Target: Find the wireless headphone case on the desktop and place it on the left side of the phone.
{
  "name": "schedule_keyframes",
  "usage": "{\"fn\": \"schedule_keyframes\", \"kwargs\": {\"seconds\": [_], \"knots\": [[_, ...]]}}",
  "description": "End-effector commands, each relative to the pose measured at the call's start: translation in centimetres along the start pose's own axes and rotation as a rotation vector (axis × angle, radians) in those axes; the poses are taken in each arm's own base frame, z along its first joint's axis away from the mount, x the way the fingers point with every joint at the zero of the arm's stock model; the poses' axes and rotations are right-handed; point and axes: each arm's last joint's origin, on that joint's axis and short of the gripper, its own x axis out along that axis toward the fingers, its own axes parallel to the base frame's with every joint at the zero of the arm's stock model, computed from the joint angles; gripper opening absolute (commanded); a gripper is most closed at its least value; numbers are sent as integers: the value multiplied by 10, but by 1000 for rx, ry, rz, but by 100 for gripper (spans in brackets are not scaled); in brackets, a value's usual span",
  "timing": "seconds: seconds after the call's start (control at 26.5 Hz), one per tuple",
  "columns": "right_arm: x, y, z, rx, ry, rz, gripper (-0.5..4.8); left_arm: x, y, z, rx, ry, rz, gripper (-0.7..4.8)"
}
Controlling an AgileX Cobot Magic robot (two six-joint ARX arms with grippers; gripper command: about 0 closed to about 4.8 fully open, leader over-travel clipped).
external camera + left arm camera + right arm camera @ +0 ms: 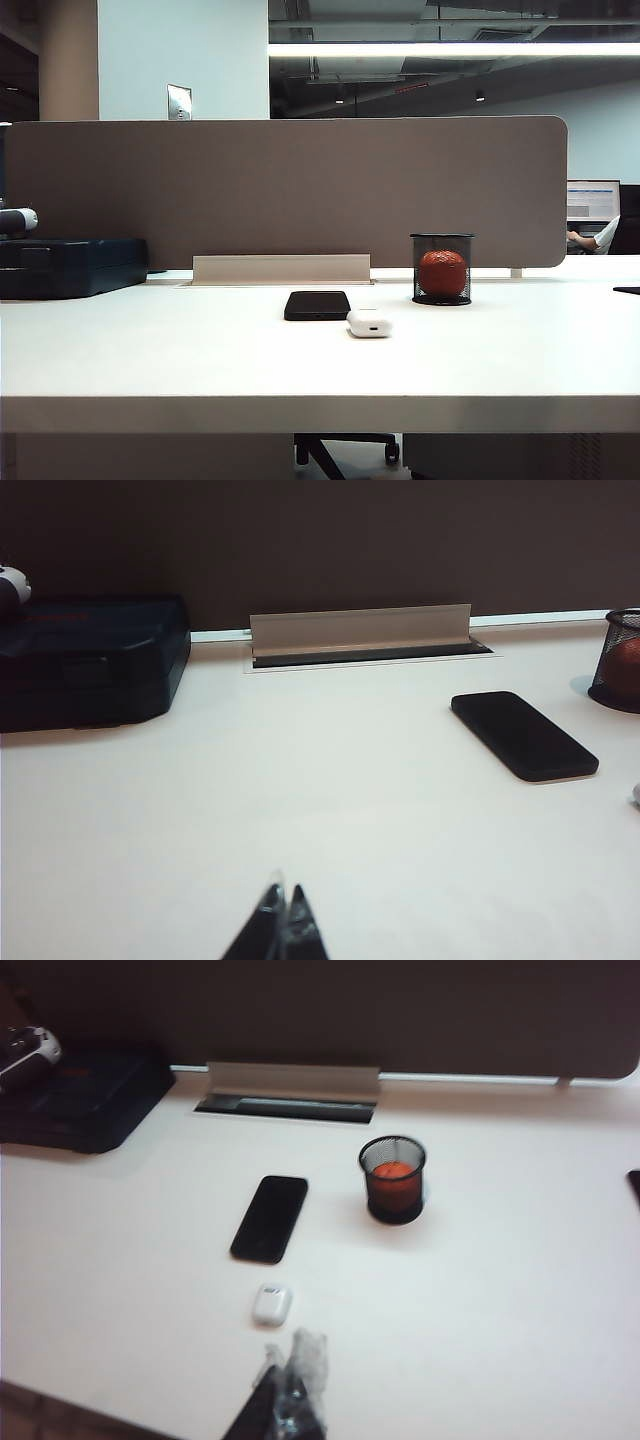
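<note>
The white wireless headphone case (369, 323) lies on the white desktop (200, 350), just right of and nearer than the black phone (317, 305). Neither gripper shows in the exterior view. In the right wrist view the case (271, 1303) sits a short way beyond my right gripper (290, 1355), which is shut and empty and high above the desk's near edge; the phone (270, 1218) lies farther on. My left gripper (285, 892) is shut with nothing in it, over bare desktop, and the phone (523, 734) lies off to one side of it.
A black mesh cup holding an orange ball (442, 269) stands right of the phone. A dark blue case (70, 265) sits at the far left. A grey-brown partition panel (285, 190) and a cable flap (281, 268) run along the back.
</note>
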Motion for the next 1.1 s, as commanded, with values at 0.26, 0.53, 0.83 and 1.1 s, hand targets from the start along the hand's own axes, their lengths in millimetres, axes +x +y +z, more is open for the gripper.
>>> {"fn": "schedule_keyframes", "kwargs": {"seconds": [0.26, 0.53, 0.83, 1.1], "knots": [[29, -13, -4, 161, 233, 31, -5, 0, 0, 2, 1, -12, -2, -5], [57, -22, -3, 199, 341, 43, -5, 0, 0, 0, 0, 2, -2, -5], [81, -33, -1, 226, 401, 42, -5, 0, 0, -2, -3, 23, -3, -5], [105, -35, 2, 228, 438, 110, 54, 0, 0, -2, -3, 22, -3, -5]]}}
